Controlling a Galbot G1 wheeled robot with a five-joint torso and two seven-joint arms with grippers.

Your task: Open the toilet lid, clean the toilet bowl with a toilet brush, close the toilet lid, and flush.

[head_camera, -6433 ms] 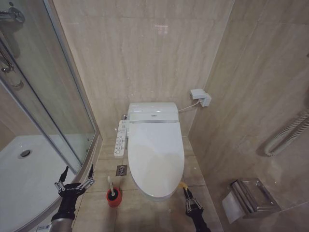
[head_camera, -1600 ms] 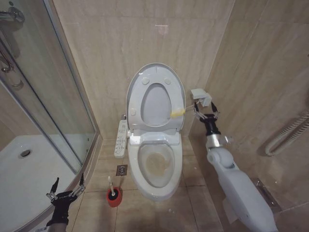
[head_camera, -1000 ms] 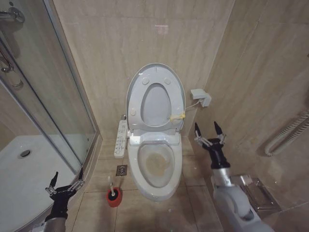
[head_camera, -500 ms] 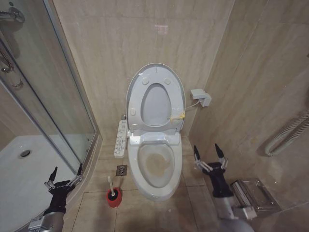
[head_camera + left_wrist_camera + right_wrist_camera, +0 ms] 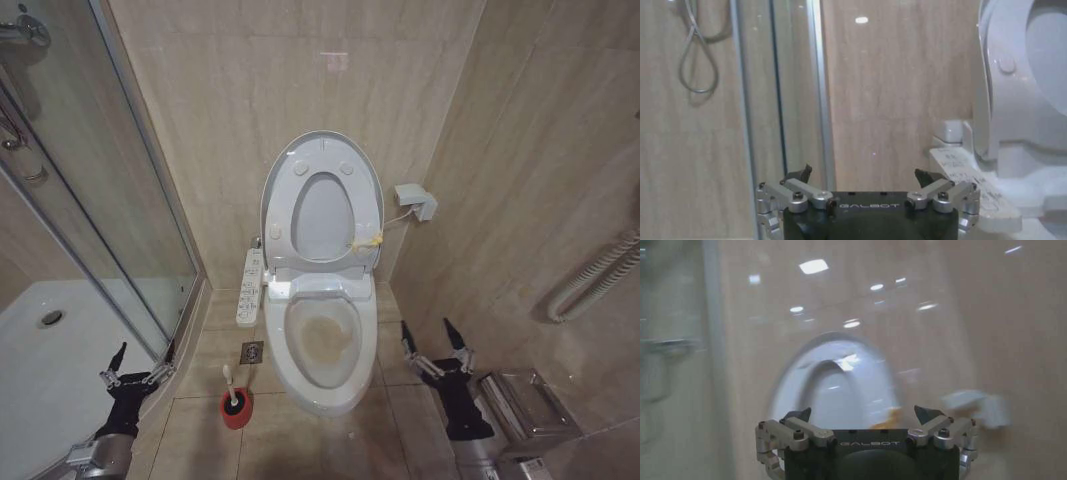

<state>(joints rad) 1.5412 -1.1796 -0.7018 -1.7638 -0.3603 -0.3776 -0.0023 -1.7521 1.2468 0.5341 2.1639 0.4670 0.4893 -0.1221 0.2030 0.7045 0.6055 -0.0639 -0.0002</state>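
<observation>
toilet brush (image 5: 231, 388) left of toilet bowl (image 5: 322, 345)

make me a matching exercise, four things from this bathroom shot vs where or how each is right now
Things:
1. toilet lid
2. toilet brush
3. toilet bowl
4. right gripper

States:
A. standing in a red cup on the floor
B. raised upright against the wall
C. open, low beside the toilet
D. uncovered, stained brownish-yellow inside

Pairs: 1-B, 2-A, 3-D, 4-C

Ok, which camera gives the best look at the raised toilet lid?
The head view: the whole toilet lid stands upright against the wall. The left wrist view catches one edge; the right wrist view shows it blurred.
</observation>
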